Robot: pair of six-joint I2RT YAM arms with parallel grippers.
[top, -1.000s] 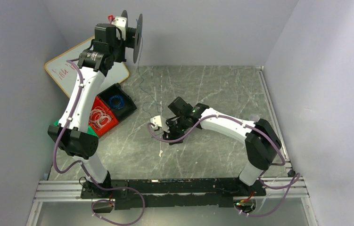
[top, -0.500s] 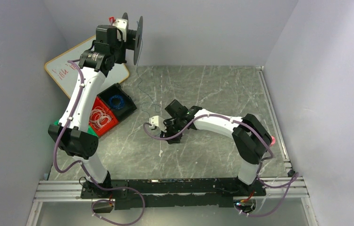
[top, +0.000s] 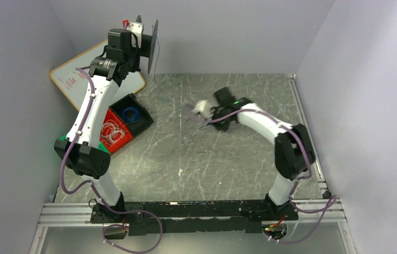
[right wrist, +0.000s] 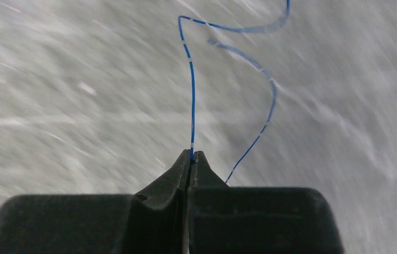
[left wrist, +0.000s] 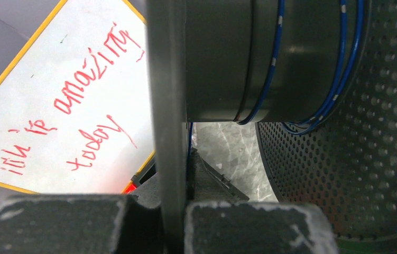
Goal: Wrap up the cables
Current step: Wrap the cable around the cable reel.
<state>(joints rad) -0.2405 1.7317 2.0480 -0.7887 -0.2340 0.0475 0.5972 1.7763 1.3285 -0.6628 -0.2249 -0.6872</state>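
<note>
Out over the middle of the surface, the right tool is clenched on the blue wire — the strand leaves the closed tips in a straight line, then doubles back in a slack bend toward the stone. That wrist view is smeared, so I cannot tell how much loose tail lies behind the pinch. Farther left, a black bin holds a small blue coil, with a red bin of whitish loops just beside it. At the far end, above the whiteboard, the left tool is clamped on the thin edge of one flange of the spool, held raised near the back wall. A few blue turns already sit on its drum, some loose against the perforated flange. The step in hand looks like carrying the strand round that drum. To do it well, I would take up the slack bend first and hold a light, even pull — enough to seat each turn beside the last, not enough to drag wire through the pinch or twist the spool out of its narrow edge grip. The path should stay between the two flanges.
</note>
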